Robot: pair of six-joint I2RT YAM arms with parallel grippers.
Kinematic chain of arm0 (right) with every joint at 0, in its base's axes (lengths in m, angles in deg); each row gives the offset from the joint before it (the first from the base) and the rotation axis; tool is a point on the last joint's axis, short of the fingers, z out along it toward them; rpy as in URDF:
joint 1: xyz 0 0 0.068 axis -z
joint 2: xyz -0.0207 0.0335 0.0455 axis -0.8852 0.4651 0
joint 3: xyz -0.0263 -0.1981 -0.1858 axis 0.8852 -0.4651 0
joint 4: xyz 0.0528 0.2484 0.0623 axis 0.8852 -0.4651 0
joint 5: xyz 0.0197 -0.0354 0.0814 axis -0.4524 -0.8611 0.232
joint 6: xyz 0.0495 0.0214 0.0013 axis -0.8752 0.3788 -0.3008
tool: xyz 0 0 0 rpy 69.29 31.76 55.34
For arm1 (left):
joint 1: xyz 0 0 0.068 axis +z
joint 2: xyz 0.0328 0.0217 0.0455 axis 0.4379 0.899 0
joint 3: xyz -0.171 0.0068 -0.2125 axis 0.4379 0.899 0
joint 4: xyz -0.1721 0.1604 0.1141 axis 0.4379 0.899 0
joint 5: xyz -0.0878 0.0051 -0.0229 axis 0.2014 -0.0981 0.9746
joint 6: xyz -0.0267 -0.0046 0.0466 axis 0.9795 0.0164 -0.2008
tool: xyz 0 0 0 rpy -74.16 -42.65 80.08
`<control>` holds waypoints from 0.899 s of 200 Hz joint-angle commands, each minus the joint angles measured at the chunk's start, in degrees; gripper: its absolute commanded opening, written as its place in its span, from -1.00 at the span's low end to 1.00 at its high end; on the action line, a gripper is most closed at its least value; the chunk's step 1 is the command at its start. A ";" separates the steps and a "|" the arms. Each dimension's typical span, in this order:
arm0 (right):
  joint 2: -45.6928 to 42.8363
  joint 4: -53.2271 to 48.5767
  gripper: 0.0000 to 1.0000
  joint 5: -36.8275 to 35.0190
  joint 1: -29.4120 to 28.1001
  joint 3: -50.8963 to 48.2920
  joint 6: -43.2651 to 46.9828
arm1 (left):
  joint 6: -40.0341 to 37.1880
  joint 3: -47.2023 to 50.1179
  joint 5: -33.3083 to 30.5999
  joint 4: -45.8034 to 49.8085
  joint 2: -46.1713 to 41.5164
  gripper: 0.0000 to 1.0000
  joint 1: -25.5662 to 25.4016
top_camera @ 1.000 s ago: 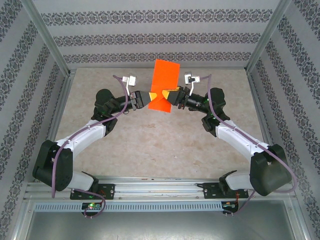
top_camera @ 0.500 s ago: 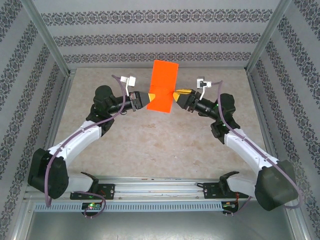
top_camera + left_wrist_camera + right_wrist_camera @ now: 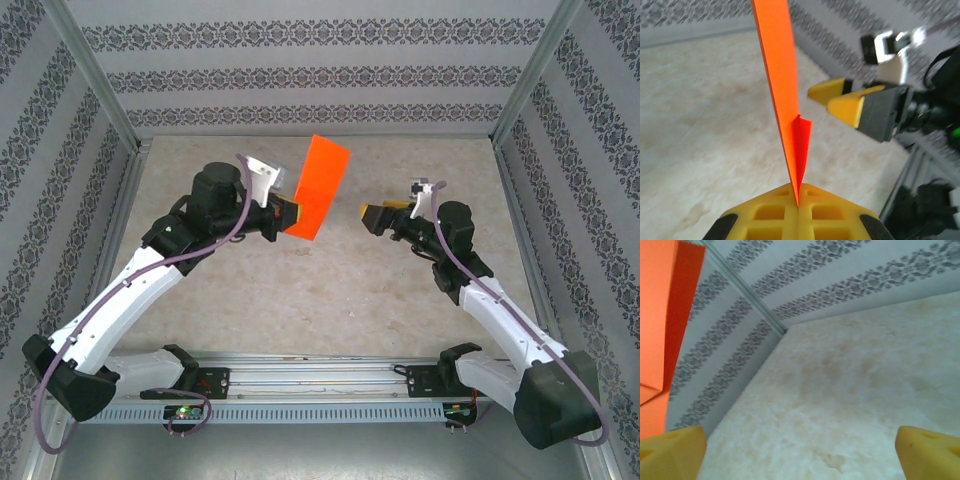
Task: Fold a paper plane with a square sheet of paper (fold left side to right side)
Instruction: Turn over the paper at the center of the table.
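Note:
The orange sheet of paper (image 3: 318, 187), folded to a narrow rectangle, is held up in the air above the table's middle. My left gripper (image 3: 288, 212) is shut on its lower left edge; in the left wrist view the paper (image 3: 782, 85) rises edge-on from between the closed yellow fingers (image 3: 770, 215). My right gripper (image 3: 375, 213) hangs open to the right of the paper, apart from it, with nothing between its fingertips (image 3: 675, 450). The paper (image 3: 662, 315) fills the left edge of the right wrist view. No finished paper plane is in view.
The beige marbled table (image 3: 330, 290) lies below both arms. Patterned walls (image 3: 320, 70) and metal frame posts (image 3: 95, 90) enclose it on three sides. A metal rail (image 3: 320, 375) runs along the near edge by the arm bases.
The right gripper let go of the paper, opened wide and drew back to the right. The left arm turned and tilted the paper, now leaning to the right.

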 commanded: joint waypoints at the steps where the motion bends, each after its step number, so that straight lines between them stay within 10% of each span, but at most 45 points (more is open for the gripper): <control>1: -3.11 -2.65 0.96 -5.03 0.33 -1.60 3.57 | -6.85 -4.62 -16.92 17.55 2.31 -1.00 -5.31; 64: -9.81 -17.56 0.97 -27.96 0.26 -2.98 7.36 | 9.20 -9.76 -55.57 35.94 12.91 -1.00 -22.13; 180: -17.82 -25.22 0.96 -42.99 0.30 -6.09 10.53 | 37.67 -12.32 -56.50 32.31 33.81 -1.00 -23.78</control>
